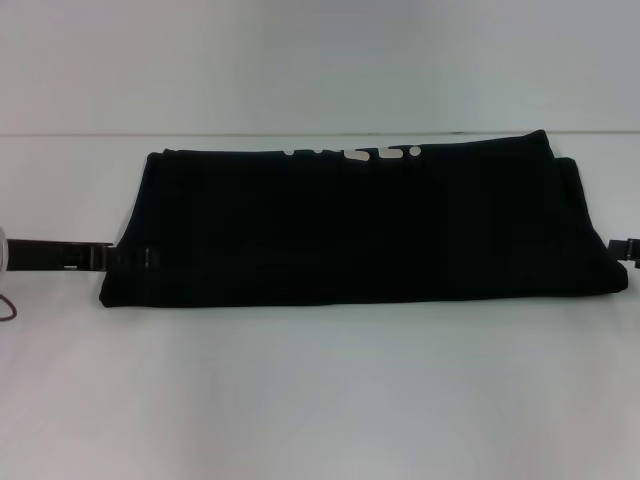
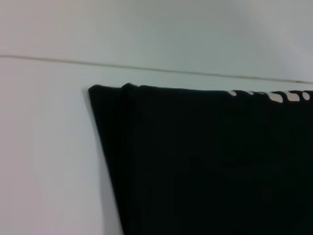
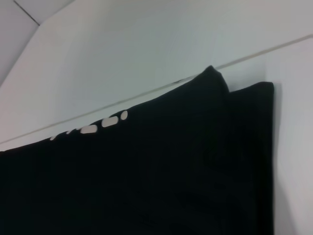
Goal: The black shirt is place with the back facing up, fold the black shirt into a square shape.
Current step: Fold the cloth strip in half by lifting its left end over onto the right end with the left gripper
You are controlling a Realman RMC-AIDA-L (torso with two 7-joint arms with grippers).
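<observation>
The black shirt (image 1: 360,225) lies on the white table as a long, wide band folded lengthwise, with small white lettering (image 1: 350,154) along its far edge. In the head view my left gripper (image 1: 125,258) reaches in low from the left and meets the shirt's left end near its front corner. My right gripper (image 1: 624,250) shows only as a small dark part at the shirt's right end. The left wrist view holds the shirt's far left corner (image 2: 195,161). The right wrist view holds its far right corner (image 3: 161,176), where layered folds show.
The white table (image 1: 320,390) spreads in front of the shirt. Its far edge, or a seam (image 1: 100,135), runs just behind the shirt. A thin cable loop (image 1: 8,305) hangs at the left border.
</observation>
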